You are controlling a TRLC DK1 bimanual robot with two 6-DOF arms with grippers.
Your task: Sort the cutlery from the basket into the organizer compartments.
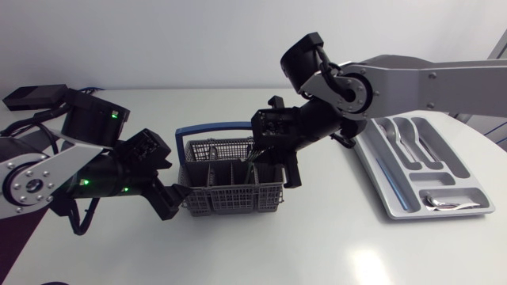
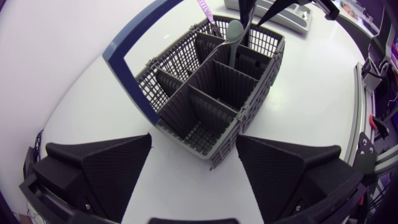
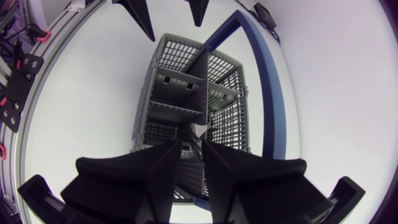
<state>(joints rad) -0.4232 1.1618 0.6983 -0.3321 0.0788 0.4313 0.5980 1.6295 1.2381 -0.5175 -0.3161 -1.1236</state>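
Observation:
The grey mesh basket [image 1: 230,184] with a blue handle [image 1: 207,130] stands mid-table. In the left wrist view a spoon [image 2: 234,31] stands bowl-up in a far compartment of the basket [image 2: 205,93]. My right gripper [image 1: 257,158] hangs over that compartment; in its own view its fingers [image 3: 168,162] stand close together with the spoon [image 3: 199,132] pinched between them, so my right gripper [image 3: 191,144] is shut on it. My left gripper [image 2: 193,139] is open at the basket's near end, and in the head view my left gripper [image 1: 168,191] sits by the basket's left side, holding nothing.
The grey organizer [image 1: 380,178] lies at the right, angled, with cutlery [image 1: 405,136] in its long compartments and one piece [image 1: 440,203] in the front one. The right arm [image 1: 412,83] spans above the table between organizer and basket.

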